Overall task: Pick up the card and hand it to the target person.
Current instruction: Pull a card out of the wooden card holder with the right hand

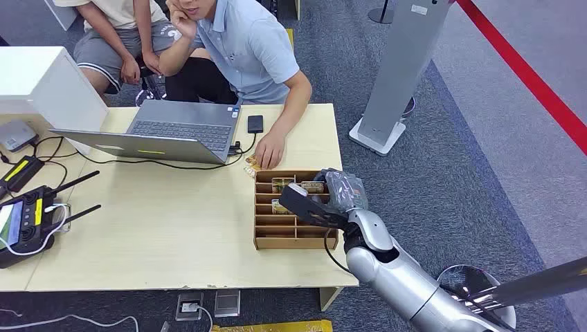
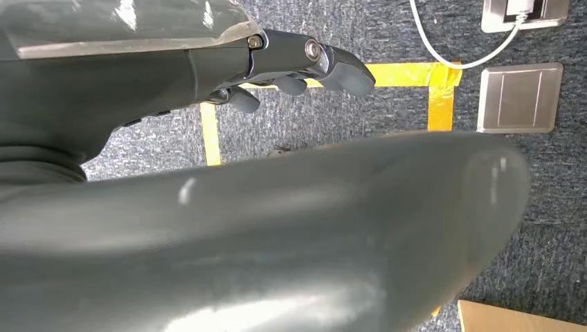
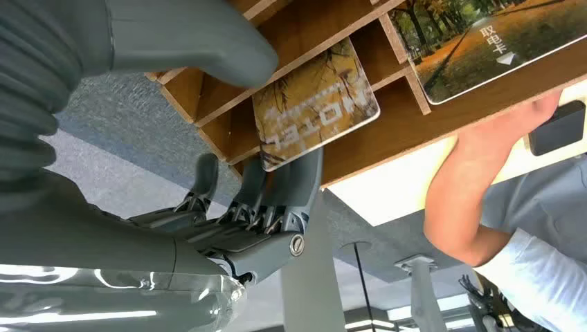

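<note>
On the far left of the desk lies one black remote controller with antennas, beside a white box at the back corner. Next comes one open grey laptop, with black cables trailing from it, and one small black box on a cable just beside its right edge. Two people sit behind the desk: one in a pale top and grey shorts, and one in a light blue shirt whose hand rests on the desk top, touching the back edge of the wooden card rack.

The rack is one slotted brown tray near the desk's right edge. In the head view at least three cards show in its upper slots, their number not fully clear. In the right wrist view two cards can be counted: a yellow-leafed card printed with the word HOTEL, and a second autumn-scene card in a neighbouring slot.

The right hand is over the rack's right side. Its fingers are narrowly parted, lying against the edge of the HOTEL card while the thumb is on the other side; whether the card is actually pinched I cannot tell, and it sits in its slot.

The left hand hangs over grey carpet with yellow tape lines and two metal floor plates, its fingers loosely curled, holding nothing.
</note>
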Robot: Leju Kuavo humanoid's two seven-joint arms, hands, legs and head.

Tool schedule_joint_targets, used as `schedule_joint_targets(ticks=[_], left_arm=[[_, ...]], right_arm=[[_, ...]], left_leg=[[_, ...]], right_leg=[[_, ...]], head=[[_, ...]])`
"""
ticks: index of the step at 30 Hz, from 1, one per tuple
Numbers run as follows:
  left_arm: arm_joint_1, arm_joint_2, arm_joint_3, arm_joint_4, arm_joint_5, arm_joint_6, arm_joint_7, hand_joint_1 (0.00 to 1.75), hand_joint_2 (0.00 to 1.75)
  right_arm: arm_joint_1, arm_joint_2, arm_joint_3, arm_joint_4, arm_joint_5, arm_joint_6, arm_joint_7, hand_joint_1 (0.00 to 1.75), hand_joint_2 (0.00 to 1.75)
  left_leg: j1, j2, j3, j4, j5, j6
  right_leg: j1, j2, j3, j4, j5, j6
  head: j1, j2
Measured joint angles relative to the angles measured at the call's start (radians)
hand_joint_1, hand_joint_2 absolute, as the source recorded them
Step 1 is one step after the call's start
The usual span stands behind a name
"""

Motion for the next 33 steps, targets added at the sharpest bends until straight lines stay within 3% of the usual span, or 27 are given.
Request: schedule_joint_targets(ticks=[9, 13, 33], left_arm=[[0.0, 0.0, -0.003, 0.0, -0.004, -0.001, 0.0, 0.0, 0.0], [0.0, 0.0, -0.009, 0.0, -0.007, -0.002, -0.003, 0.0, 1.75], [0.0, 0.0, -0.017, 0.0, -0.013, -0.013, -0.018, 0.0, 1.75]], right_arm=[[-0.004, 0.0, 0.0, -0.003, 0.005, -0.008, 0.004, 1.45, 1.75], [-0.005, 0.0, 0.0, -0.005, 0.008, -0.009, 0.005, 1.49, 1.75], [-0.002, -0.004, -0.003, -0.035, -0.018, 0.003, 0.003, 1.5, 1.75]], left_leg=[[0.0, 0.0, 0.0, 0.0, 0.0, 0.0], [0.0, 0.0, 0.0, 0.0, 0.0, 0.0], [0.0, 0.0, 0.0, 0.0, 0.0, 0.0]], right_leg=[[0.0, 0.0, 0.0, 0.0, 0.0, 0.0], [0.0, 0.0, 0.0, 0.0, 0.0, 0.0], [0.0, 0.0, 0.0, 0.0, 0.0, 0.0]], head=[[0.0, 0.0], [0.0, 0.0], [0.0, 0.0]])
